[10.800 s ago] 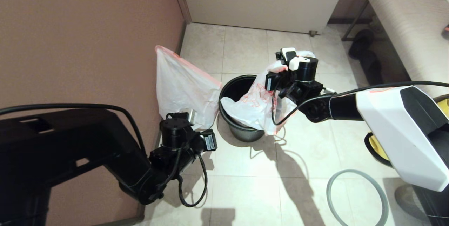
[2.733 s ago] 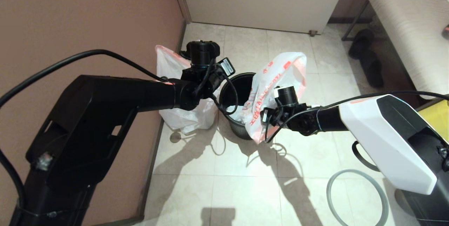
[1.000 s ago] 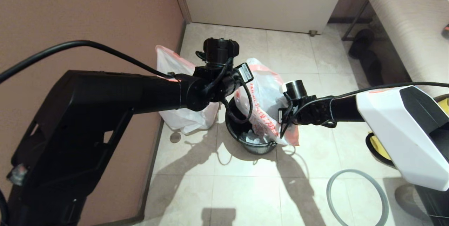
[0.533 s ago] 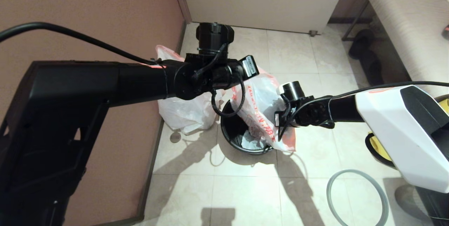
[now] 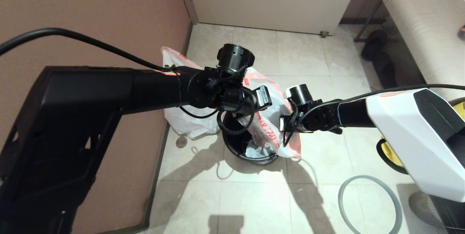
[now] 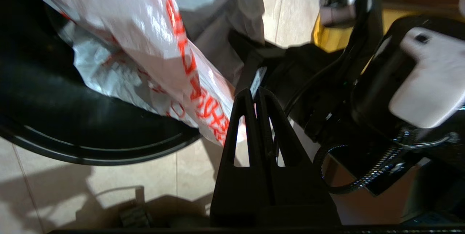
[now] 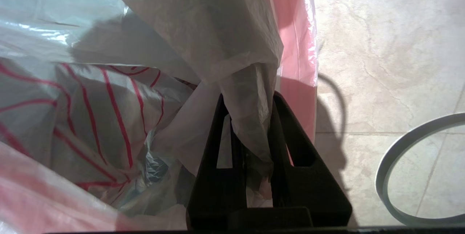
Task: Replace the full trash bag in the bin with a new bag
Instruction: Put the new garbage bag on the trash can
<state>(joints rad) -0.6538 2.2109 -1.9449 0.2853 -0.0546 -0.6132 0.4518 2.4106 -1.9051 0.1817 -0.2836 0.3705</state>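
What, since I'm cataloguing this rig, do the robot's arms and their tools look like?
The left arm is all black, boxy then tubular, with a black cable looping over it and a white label by the wrist. The right arm has a white angular shell and a black forearm. The left tool and right tool each have two black triangular fingers with cut-out windows.

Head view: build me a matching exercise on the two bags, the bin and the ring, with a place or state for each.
1 full bag
2 new bag
3 ring
4 bin

A lying flat on the floor
B slumped against the wall
C partly inside the bin
D black, standing between the bags

Pairs: 1-B, 2-C, 3-A, 4-D
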